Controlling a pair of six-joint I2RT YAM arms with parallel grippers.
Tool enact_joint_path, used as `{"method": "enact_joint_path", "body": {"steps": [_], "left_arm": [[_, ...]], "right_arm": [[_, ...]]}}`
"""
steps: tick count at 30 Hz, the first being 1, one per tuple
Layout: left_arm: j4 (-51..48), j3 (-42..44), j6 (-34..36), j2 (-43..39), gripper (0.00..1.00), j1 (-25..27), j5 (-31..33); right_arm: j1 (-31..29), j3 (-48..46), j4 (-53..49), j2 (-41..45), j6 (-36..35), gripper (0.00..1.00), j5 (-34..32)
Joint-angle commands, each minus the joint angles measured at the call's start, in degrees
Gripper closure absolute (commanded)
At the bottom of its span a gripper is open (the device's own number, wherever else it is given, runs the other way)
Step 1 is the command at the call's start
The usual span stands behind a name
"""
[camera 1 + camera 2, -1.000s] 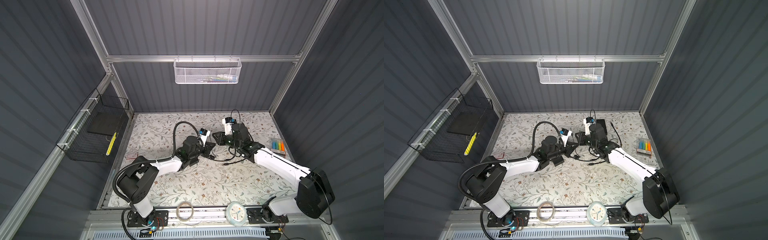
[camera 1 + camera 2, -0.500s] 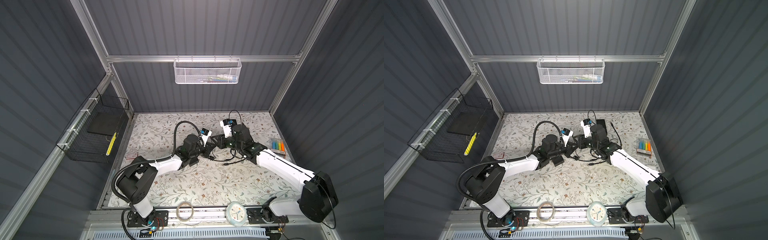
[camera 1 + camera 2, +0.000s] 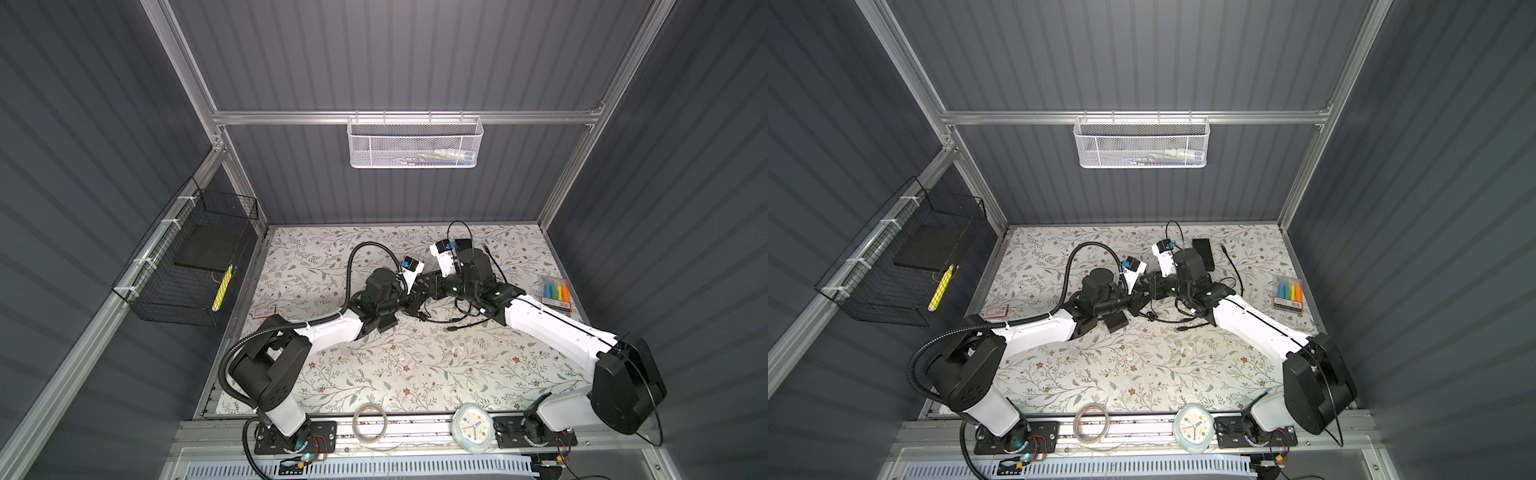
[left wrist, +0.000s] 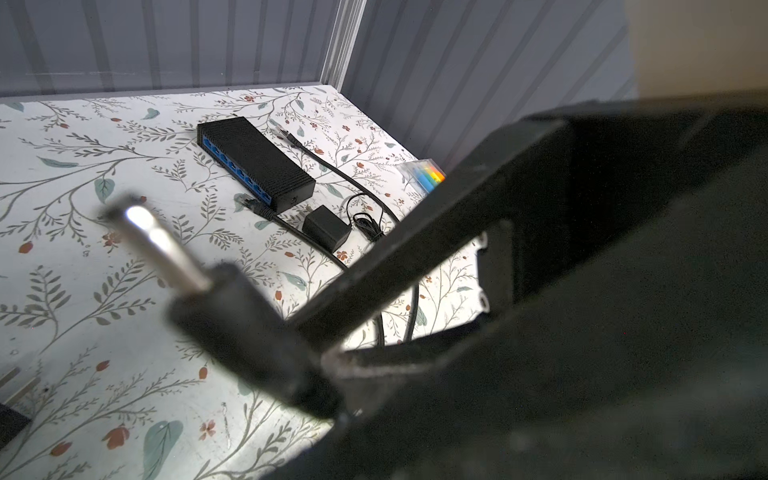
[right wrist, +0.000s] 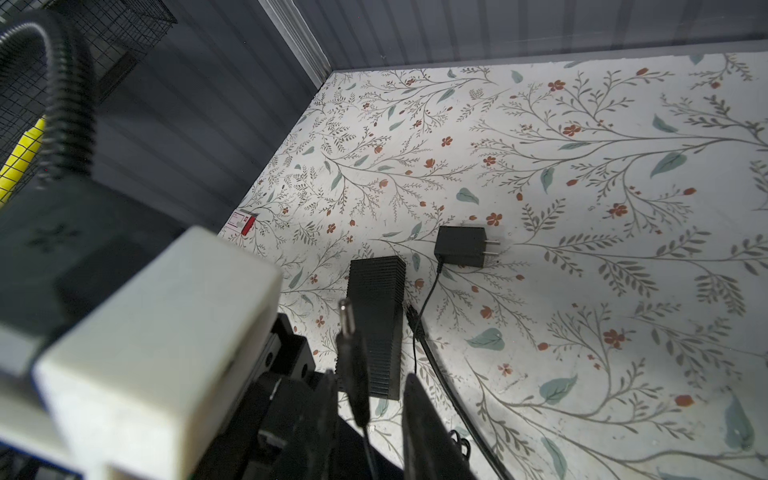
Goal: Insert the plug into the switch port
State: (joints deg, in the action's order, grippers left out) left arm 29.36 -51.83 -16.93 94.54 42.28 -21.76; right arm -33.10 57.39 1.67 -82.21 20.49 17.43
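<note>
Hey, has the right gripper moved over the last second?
Yes. In both top views the right gripper has moved left, away from the marker pack, closing in on the plug held by the left gripper.

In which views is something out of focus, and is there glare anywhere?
Left wrist view: the plug, very near the lens, is blurred, with glare on its metal tip, while the switch behind is sharp. Right wrist view: the near white housing is soft, the switch sharp.
</note>
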Motion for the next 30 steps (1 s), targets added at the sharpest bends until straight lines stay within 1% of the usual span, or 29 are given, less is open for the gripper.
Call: {"method": "enact_joint_path", "body": {"steps": [1, 4, 8, 12, 13, 14, 17, 19, 21, 24, 27, 30], "left_arm": [[0.3, -0.9, 0.7, -1.0, 1.00, -0.3, -1.4], [0.4, -0.6, 0.7, -1.3, 1.00, -0.3, -1.2], [0.4, 0.1, 0.7, -1.9, 1.00, -0.3, -0.6], [0.7, 0.5, 0.3, -2.1, 1.00, -0.2, -0.4], [0.7, 0.5, 0.3, -2.2, 1.00, -0.3, -0.1], [0.5, 0.5, 0.4, -2.4, 0.98, -0.3, 0.1], [-0.2, 0.7, 0.7, -3.4, 0.77, -0.3, 1.8], [-1.2, 1.1, 1.2, -4.7, 0.67, -0.4, 3.3], [-3.1, 1.4, 2.0, -7.1, 0.61, -1.0, 6.2], [-4.3, 3.7, 1.5, -11.4, 0.54, -3.8, 8.0], [-4.5, 6.7, -0.9, -15.7, 0.48, -8.9, 8.0], [-9.1, 8.3, -1.9, -18.4, 0.39, -13.1, 11.4]], "right_arm": [[-0.3, 1.6, 0.7, 0.4, 0.1, 0.75, 0.3], [-0.4, 1.8, 0.5, 0.2, 0.1, 0.82, 0.3], [-0.6, 1.8, 0.3, 0.6, -0.1, 0.85, 0.0], [-0.6, 1.7, -0.1, 1.4, -0.3, 0.98, -0.9], [-0.6, 1.8, -0.4, 1.7, -0.4, 1.00, -1.3], [-0.6, 1.9, -1.1, 2.0, -1.0, 1.00, -1.9], [-0.5, 2.8, -4.2, 3.2, -3.4, 1.00, -5.0], [-0.5, 3.9, -7.7, 3.9, -6.3, 1.00, -7.7], [-0.2, 5.2, -11.4, 4.5, -9.1, 1.00, -9.6], [0.5, 6.5, -15.7, 4.8, -12.2, 1.00, -10.5], [0.4, 7.1, -18.8, 3.7, -13.7, 1.00, -7.5], [-0.9, 6.1, -21.0, 0.9, -14.5, 1.00, -4.2]]}}
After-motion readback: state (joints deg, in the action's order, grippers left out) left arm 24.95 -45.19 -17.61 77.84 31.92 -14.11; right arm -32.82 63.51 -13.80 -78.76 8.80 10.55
